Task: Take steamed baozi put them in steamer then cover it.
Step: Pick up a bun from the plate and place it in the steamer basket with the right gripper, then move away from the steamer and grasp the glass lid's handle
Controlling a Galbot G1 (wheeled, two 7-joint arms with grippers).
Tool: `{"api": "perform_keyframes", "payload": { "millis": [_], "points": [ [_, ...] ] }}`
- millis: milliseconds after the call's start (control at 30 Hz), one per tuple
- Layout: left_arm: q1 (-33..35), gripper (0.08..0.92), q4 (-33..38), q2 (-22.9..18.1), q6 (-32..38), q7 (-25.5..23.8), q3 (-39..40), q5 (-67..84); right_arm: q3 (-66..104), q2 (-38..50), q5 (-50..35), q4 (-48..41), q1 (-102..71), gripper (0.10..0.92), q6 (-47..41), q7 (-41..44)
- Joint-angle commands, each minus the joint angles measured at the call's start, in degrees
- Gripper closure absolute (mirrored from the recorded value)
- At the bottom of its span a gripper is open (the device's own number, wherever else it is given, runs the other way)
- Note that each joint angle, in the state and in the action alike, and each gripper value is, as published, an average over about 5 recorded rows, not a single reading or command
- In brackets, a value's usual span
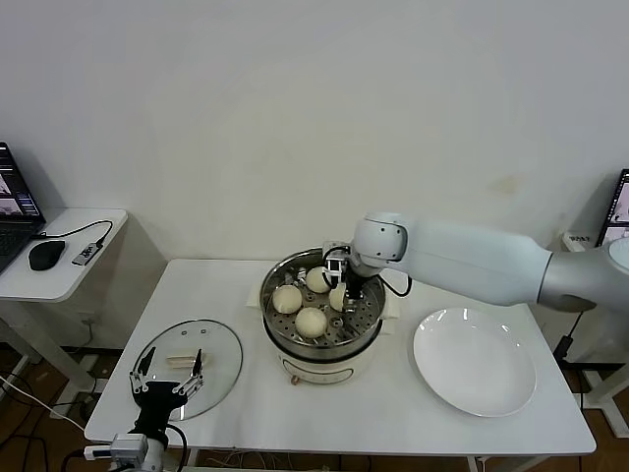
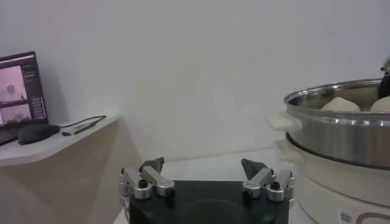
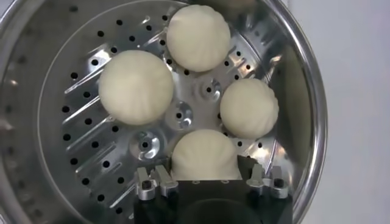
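Note:
The steamer [image 1: 324, 366] stands mid-table; its perforated tray [image 3: 91, 152] holds four baozi. Three lie loose [image 3: 135, 87] [image 3: 198, 36] [image 3: 248, 108]. My right gripper [image 1: 344, 298] reaches down into the pot and its open fingers straddle the fourth baozi [image 3: 204, 155], which rests on the tray. The cover [image 1: 221, 354], clear glass with a cream bar handle, lies flat on the table left of the steamer. My left gripper [image 1: 169, 379] hovers open and empty at the cover's near edge. In the left wrist view it [image 2: 204, 164] faces the wall.
A white plate [image 1: 475, 361] lies right of the steamer. A low side table [image 1: 59, 270] at far left carries a laptop [image 2: 21, 91] and a mouse [image 1: 45, 254]. A wall stands close behind the table.

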State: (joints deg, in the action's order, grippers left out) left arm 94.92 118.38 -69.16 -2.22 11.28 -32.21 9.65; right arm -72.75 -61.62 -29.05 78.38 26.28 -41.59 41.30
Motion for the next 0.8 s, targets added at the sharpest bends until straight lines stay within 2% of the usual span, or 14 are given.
{"api": "perform_keyframes", "payload": {
  "millis": [33, 233, 433, 633, 800],
  "points": [
    [-0.1, 0.177, -0.1, 0.0, -0.1, 0.0, 0.1, 0.0, 2.9, 4.0, 0.5, 4.9, 1.5, 0.213, -0.1, 1.2],
    [-0.3, 0.177, -0.3, -0.1, -0.1, 0.0, 0.4, 0.0, 7.8, 12.1, -0.9, 15.3, 1.4, 0.203, 0.5, -3.1],
    [-0.4, 0.177, -0.6, -0.4, 0.3, -0.1, 0.5, 0.0, 17.5, 21.9, -6.4, 23.8, -8.9, 0.203, 6.7, -21.0],
    [-0.1, 0.177, -0.4, -0.7, 0.8, -0.3, 0.5, -0.3, 42.5, 30.2, -3.3, 29.4, -37.7, 0.203, 20.1, -32.8],
    [0.3, 0.177, -0.2, -1.0, 1.3, -0.2, 0.0, -1.1, 68.9, 28.2, 6.4, 30.3, -66.0, 0.203, 30.1, -34.4]
  ]
}}
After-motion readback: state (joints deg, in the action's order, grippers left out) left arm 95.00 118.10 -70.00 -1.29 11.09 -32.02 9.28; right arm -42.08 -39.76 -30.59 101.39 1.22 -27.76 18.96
